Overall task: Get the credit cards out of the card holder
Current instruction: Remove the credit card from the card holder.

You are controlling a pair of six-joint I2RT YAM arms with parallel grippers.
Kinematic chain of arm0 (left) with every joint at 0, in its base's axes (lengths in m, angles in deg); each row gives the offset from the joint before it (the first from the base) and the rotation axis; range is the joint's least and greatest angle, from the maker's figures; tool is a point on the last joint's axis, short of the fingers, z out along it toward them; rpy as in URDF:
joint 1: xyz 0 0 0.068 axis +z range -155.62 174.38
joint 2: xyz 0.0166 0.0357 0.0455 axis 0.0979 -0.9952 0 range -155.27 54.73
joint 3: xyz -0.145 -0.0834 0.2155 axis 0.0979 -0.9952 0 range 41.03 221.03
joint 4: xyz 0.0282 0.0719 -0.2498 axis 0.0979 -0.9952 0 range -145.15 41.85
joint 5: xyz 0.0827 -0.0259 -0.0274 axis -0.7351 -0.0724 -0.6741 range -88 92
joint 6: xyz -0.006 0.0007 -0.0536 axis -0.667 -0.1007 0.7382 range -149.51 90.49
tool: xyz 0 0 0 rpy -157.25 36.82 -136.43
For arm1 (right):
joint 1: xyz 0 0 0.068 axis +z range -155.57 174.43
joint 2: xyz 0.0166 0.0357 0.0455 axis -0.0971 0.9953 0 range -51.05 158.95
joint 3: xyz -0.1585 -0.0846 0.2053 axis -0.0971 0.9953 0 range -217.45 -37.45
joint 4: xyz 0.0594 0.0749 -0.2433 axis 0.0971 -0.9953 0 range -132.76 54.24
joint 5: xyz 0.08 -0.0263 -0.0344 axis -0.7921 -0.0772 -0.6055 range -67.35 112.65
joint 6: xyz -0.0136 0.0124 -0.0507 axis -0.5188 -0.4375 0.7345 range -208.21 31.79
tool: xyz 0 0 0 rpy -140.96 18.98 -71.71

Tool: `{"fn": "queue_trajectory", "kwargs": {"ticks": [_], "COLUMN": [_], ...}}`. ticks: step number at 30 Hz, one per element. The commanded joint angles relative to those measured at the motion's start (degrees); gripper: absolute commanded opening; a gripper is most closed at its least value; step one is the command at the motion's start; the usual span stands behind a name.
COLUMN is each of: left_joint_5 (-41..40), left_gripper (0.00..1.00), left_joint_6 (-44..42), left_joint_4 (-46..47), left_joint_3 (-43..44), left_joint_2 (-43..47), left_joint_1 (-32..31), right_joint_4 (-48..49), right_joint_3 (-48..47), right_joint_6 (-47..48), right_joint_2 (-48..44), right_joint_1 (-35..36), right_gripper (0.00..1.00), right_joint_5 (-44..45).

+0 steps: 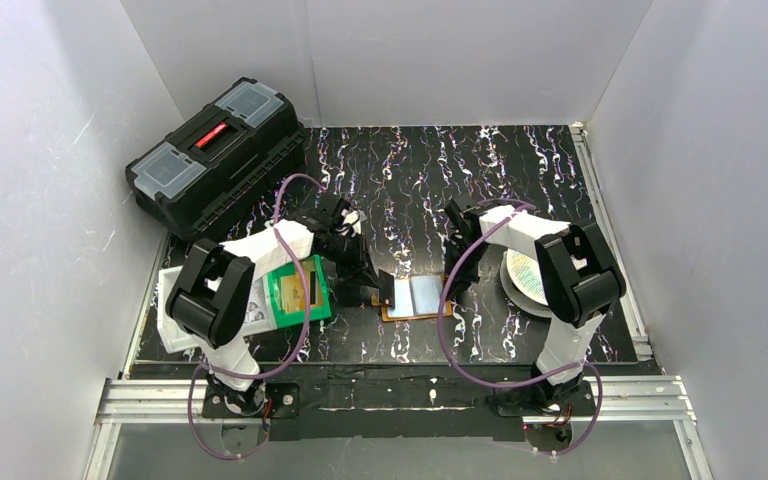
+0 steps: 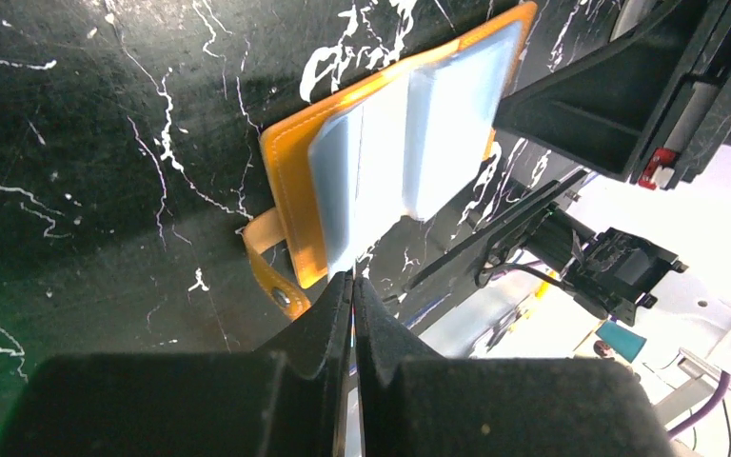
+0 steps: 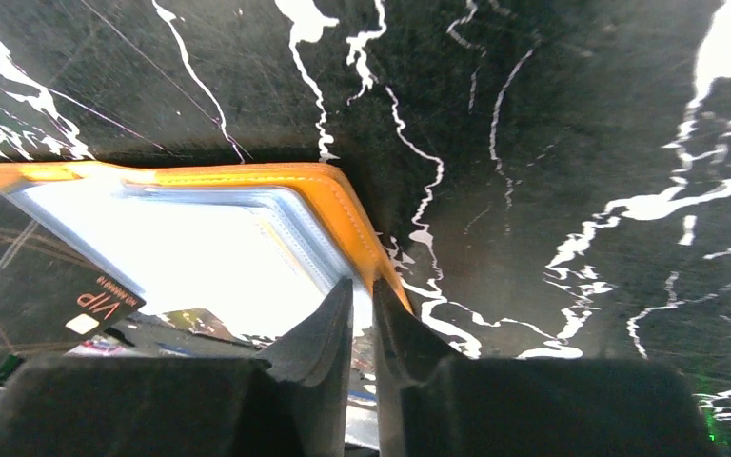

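Note:
The orange card holder [image 1: 418, 298] lies open on the black marbled table, its clear pockets up. It also shows in the left wrist view [image 2: 390, 143] and the right wrist view [image 3: 247, 205]. My left gripper [image 1: 381, 288] is at its left edge, shut [image 2: 353, 278] on a thin black credit card [image 1: 388, 291]. This card, printed "VIP" [image 3: 43, 286], is tilted up over the holder's left side. My right gripper [image 1: 456, 283] is slightly open at the holder's right edge, where the clear pockets meet the orange cover.
A green bin [image 1: 305, 312] with a gold-yellow card [image 1: 294, 290] sits beside a clear, whitish lid at the left. A black toolbox [image 1: 215, 150] stands at the back left. A round white patterned disc [image 1: 522, 275] lies under the right arm. White walls surround the table.

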State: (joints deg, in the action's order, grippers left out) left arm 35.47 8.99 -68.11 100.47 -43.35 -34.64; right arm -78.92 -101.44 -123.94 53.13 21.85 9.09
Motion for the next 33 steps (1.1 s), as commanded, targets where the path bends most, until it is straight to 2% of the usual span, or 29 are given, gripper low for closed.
{"fn": "queue_trajectory", "kwargs": {"ticks": [1, 3, 5, 10, 12, 16, 20, 22, 26, 30, 31, 33], "left_joint_5": [-0.18, 0.06, 0.51, 4.34, 7.09, 13.09, 17.93, 19.33, 21.27, 22.59, 22.77, 23.25], "left_gripper": [0.00, 0.00, 0.00, 0.00, 0.00, 0.00, 0.00, 0.00, 0.00, 0.00, 0.00, 0.00], "left_joint_6": [-1.62, -1.73, -1.52, 1.02, 3.80, 12.79, 19.96, 22.94, 28.19, 31.12, 31.28, 31.60], "left_joint_4": [-3.72, -4.06, -4.40, -1.59, 1.39, 11.19, 20.32, 25.10, 31.61, 35.84, 36.17, 36.74], "left_joint_3": [2.35, 2.89, 3.41, 3.16, 2.36, -0.17, -1.44, -2.04, -3.35, -4.37, -4.87, -5.26], "left_joint_2": [4.62, 5.45, 6.43, 9.07, 10.45, 13.16, 13.90, 13.86, 13.63, 13.78, 13.87, 13.92], "left_joint_1": [0.57, 0.75, 1.03, 2.61, 3.74, 6.28, 7.54, 7.65, 7.80, 7.83, 7.85, 7.79], "right_joint_4": [1.33, 0.60, -0.22, 2.18, 6.21, 15.47, 24.15, 29.71, 37.41, 40.59, 41.97, 43.96], "right_joint_3": [-3.57, -5.17, -7.00, -7.94, -6.50, -2.92, -0.02, 1.93, 4.37, 5.13, 5.56, 5.32], "right_joint_6": [0.78, 0.64, 0.53, -0.19, -1.32, -4.86, -9.50, -13.09, -19.17, -23.10, -24.35, -25.67], "right_joint_2": [-4.20, -5.88, -7.49, -13.69, -16.06, -19.20, -20.63, -21.23, -21.87, -21.42, -21.21, -20.39], "right_joint_1": [-0.26, -0.26, -0.26, -0.26, -0.26, -0.24, -0.22, -0.26, -0.26, -0.26, -0.26, -0.26], "right_gripper": [0.24, 0.29, 0.39, 0.76, 0.86, 0.92, 0.91, 0.87, 0.68, 0.31, 0.16, 0.01], "right_joint_5": [3.81, 3.45, 3.27, -1.19, -5.64, -14.10, -21.34, -24.80, -27.45, -28.71, -29.42, -31.91]}}
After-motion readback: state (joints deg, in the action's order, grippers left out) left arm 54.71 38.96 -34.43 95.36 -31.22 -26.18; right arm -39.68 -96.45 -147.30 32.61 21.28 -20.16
